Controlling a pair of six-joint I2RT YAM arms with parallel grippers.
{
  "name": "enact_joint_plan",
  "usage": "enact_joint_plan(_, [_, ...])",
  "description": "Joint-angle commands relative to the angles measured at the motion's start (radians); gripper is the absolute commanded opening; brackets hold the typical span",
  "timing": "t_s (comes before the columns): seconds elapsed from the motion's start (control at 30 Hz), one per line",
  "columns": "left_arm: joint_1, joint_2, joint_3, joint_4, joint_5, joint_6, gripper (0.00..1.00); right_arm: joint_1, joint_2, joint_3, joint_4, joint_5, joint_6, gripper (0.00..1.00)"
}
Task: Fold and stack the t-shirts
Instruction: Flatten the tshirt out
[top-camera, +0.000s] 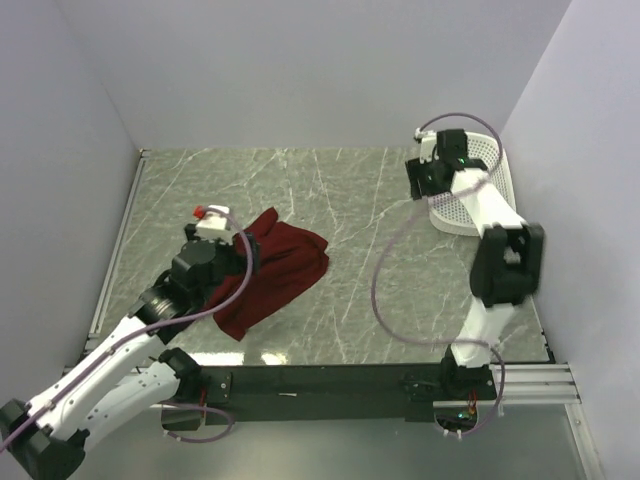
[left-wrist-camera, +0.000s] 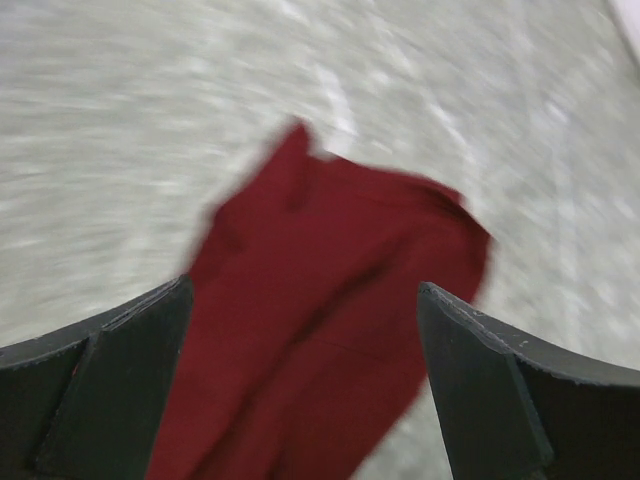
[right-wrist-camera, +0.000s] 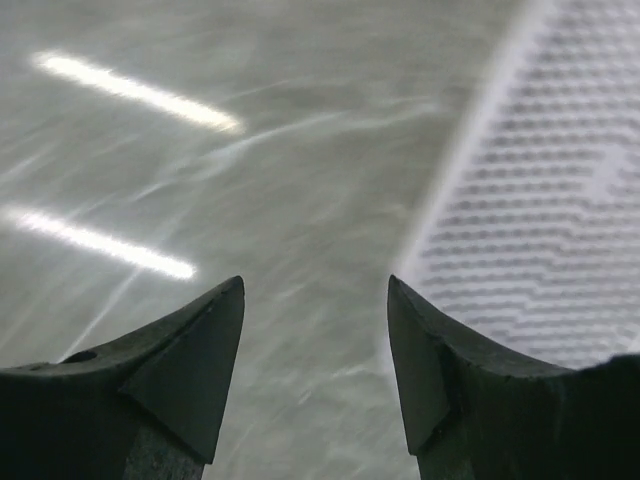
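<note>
The t-shirt, plain dark red (top-camera: 278, 268), lies crumpled in a heap on the left half of the marble-patterned table. My left gripper (top-camera: 228, 250) hangs at the heap's left edge. In the left wrist view its fingers (left-wrist-camera: 120, 370) stand wide open (left-wrist-camera: 305, 285), nothing held, with the red cloth (left-wrist-camera: 330, 310) spread below and beyond them. My right gripper (top-camera: 421, 188) is far off at the back right beside the white mesh basket (top-camera: 482, 160). In the right wrist view it is open (right-wrist-camera: 315, 280) over bare table, nothing between its fingers, the basket wall (right-wrist-camera: 560, 200) just to its right.
The basket leans against the right wall at the back. Grey walls close in the table (top-camera: 340, 190) on the left, back and right. A black rail (top-camera: 330, 378) carrying both arm bases runs along the near edge.
</note>
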Motion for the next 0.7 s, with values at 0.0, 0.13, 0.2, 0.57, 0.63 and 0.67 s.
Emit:
enact_joint_plan(0.0, [0.007, 0.102, 0.012, 0.059, 0.307, 0.005, 0.99, 0.013, -0.4, -0.257, 0.048, -0.636, -0.194, 0.66])
enact_joint_plan(0.13, [0.011, 0.372, 0.113, 0.016, 0.323, -0.128, 0.89, 0.015, -0.643, -0.548, 0.114, -0.923, -0.242, 0.66])
enact_joint_plan(0.2, [0.019, 0.453, 0.201, -0.015, 0.281, -0.202, 0.89, 0.013, -0.733, -0.655, 0.153, -0.956, -0.215, 0.66])
enact_joint_plan(0.57, [-0.042, 0.914, 0.508, -0.025, 0.266, -0.823, 0.78, -0.036, -0.811, -0.718, 0.16, -0.933, -0.187, 0.66])
enact_joint_plan(0.63, [-0.061, 1.015, 0.572, -0.094, 0.212, -0.927, 0.79, -0.066, -0.817, -0.723, 0.158, -0.933, -0.187, 0.65])
enact_joint_plan(0.67, [-0.064, 1.049, 0.638, -0.151, 0.2, -0.943, 0.79, -0.072, -0.818, -0.727, 0.154, -0.936, -0.182, 0.65])
